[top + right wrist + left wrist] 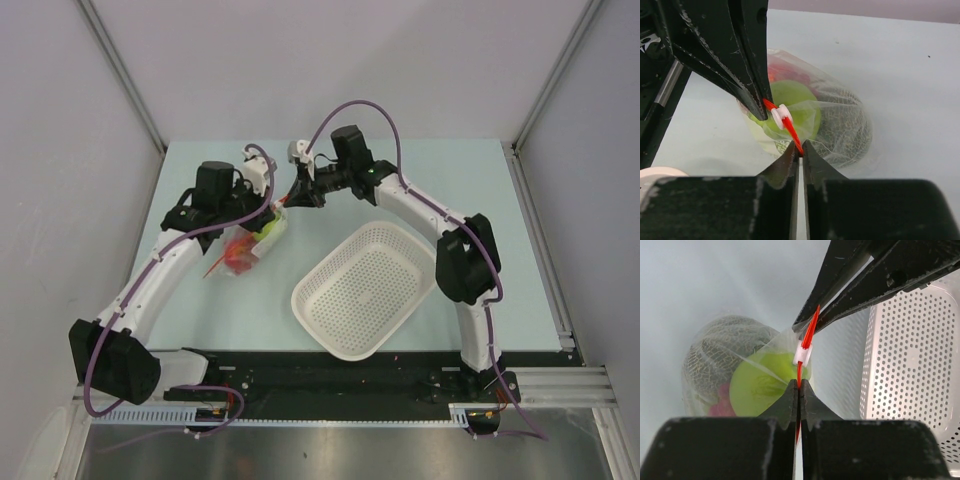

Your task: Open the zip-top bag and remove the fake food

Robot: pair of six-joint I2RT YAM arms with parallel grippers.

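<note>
Left gripper (pixel 798 386) and right gripper (pixel 799 148) each clamped on zip-top bag (pixel 845 120) at its orange strip (pixel 810 330), fake food (pixel 757 385) inside

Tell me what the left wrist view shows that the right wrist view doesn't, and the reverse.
Left wrist only: the white basket's perforated bottom beside the zip-top bag. Right wrist only: the left arm's wrist hardware at the frame's left. Both: the left gripper and right gripper shut on the bag's orange-red strip, either side of its white slider, green apple inside.
</note>
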